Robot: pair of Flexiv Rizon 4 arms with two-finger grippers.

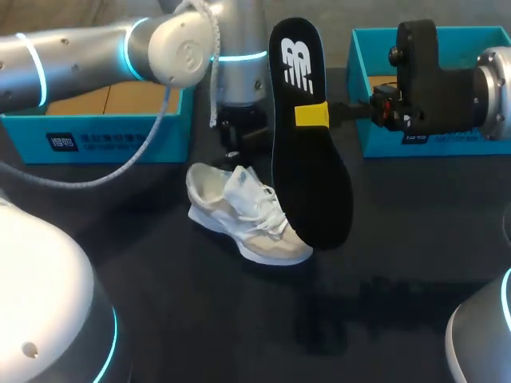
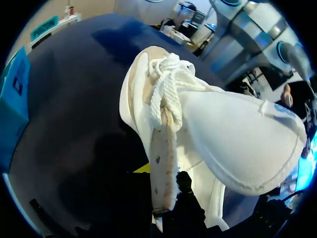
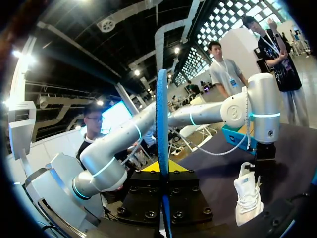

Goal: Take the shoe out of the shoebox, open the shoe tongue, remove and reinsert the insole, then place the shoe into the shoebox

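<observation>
above the toe end of the white mesh lace-up sneaker (image 1: 249,217), the long black foam insole (image 1: 307,136) hangs almost upright, broad forefoot end down and logo-printed heel end up. the right gripper (image 1: 311,116) is clamped on it at about mid-length, one yellow tip on each face; in the right wrist view the insole stands edge-on between those tips. the sneaker lies on the dark table (image 1: 383,319), its long axis slanting from the heel, on the left arm's side, to the toe under the insole. the left gripper (image 1: 233,148) sits right at the sneaker's opening, right by the tongue and eyelet strip; whether it grips the shoe i cannot tell. a teal cardboard shoebox (image 1: 104,136) stands behind the sneaker on the left arm's side, a second teal shoebox (image 1: 367,120) behind it on the right arm's side. by my judgement reinsertion comes next: the sneaker's opening lies heelward of the insole's lower end, so the right arm would need to carry it that way and tilt it along the sneaker's axis.
</observation>
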